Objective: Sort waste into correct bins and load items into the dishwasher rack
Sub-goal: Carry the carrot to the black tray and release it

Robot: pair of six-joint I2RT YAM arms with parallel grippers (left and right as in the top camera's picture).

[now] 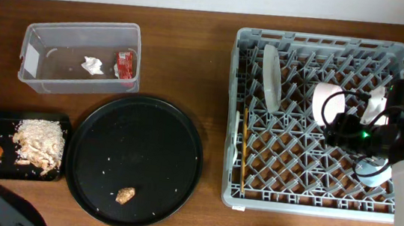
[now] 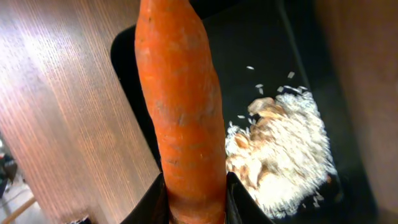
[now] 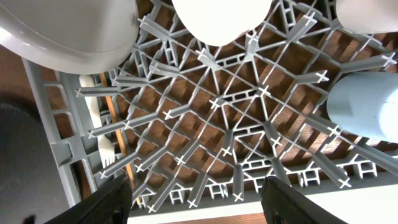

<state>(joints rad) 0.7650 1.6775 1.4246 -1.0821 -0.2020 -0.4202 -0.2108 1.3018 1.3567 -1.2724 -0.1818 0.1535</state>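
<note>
**Q:** What has the left hand (image 2: 196,208) got?

**A:** It is clenched on one end of the orange carrot (image 2: 180,112), over the shallow black tray (image 1: 6,119) just left of the round black tray (image 1: 139,136). Whether the carrot touches the shallow tray cannot be told. Beige scraps (image 1: 39,141) lie heaped in that same shallow tray.

**Q:** And the right hand (image 3: 199,200)?

**A:** Released, fingers spread, grasping nothing, above the grey rack (image 1: 305,208) to the right of the round tray. The rack carries the plate (image 1: 270,76), bowl (image 1: 324,103), small white cup (image 1: 375,105), blue cup (image 3: 367,102), chopstick (image 1: 243,151) and fork (image 3: 99,137).

**Q:** The rest of the worktop (image 1: 192,59)?

**A:** A brown lump (image 1: 126,194) sits on the round tray. Behind that tray, to its left, the clear tub (image 1: 83,25) holds the tissue (image 1: 92,64) and red wrapper (image 1: 124,65).
</note>
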